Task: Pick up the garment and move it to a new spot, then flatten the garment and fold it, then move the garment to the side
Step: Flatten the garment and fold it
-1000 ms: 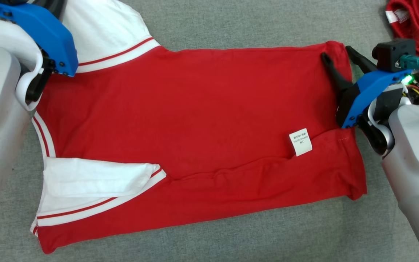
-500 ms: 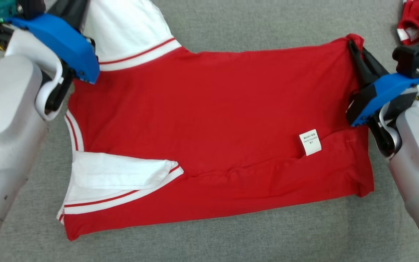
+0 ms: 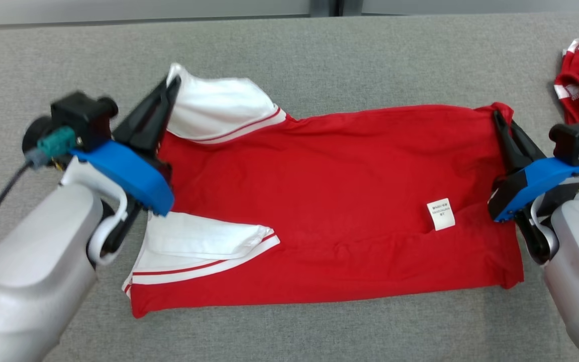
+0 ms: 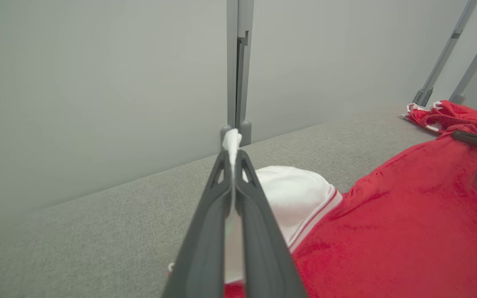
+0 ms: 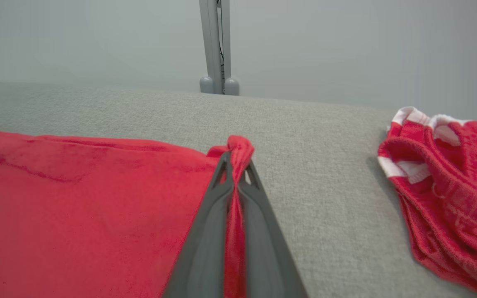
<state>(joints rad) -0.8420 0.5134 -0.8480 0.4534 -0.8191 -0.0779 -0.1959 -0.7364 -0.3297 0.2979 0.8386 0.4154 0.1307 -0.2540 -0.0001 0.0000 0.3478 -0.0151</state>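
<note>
So that the far edge can, I judge, fold nearward, the left gripper (image 3: 168,89) is clamped on the garment (image 3: 350,201) at its far-left white sleeve (image 3: 219,110), the right gripper (image 3: 498,118) on its far-right corner; it lies spread on the table (image 3: 319,55).

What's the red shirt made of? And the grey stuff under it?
The red shirt looks like soft knit cloth, maybe cotton: matte, wrinkling and bunching at its corner. The grey surface looks like coarse woven fabric, with a speckled weave.
</note>
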